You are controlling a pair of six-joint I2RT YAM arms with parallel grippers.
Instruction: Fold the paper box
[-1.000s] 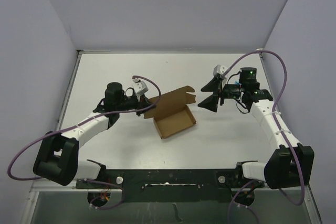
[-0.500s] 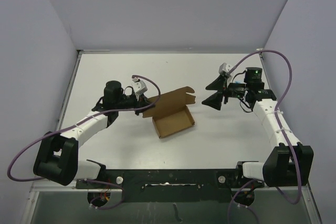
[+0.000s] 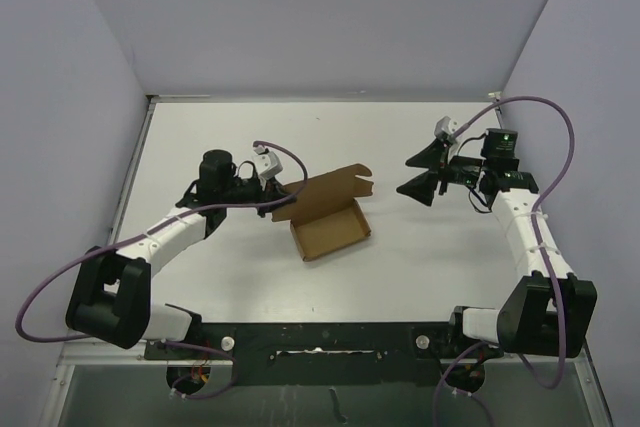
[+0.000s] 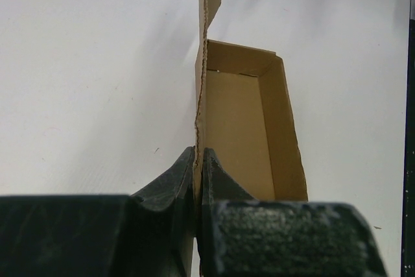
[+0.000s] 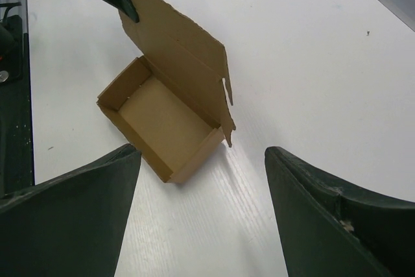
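Where the left pincer bites: on the end edge of the paper box's raised lid, jaws closed tight on the cardboard, one dark finger pressed on each face.
Left pincer's hold: only the thin lid panel is clamped; the tray itself is not between the jaws.
Right pincer: jaws spread wide, nothing between them, touching nothing.
Box from the left pincer: it runs straight out ahead of the fingertips; the tray lies just to the right of the clamped panel in the left wrist view.
Box from the right pincer: well apart, out in front of the open fingers, seen in the gap between them and towards the left finger.
Box between the pincers: it sits between the two in the top view, touching the left one and clear of the right one.
Tray: open at the top, four low walls standing, its bottom flat on the white table.
Lid: standing up from the tray's long wall on the far side in the top view and leaning back from the tray; the end nearer the right pincer carries a small notched tab.
Lid edge at the left pincer: a rough corrugated line rising from the jaws.
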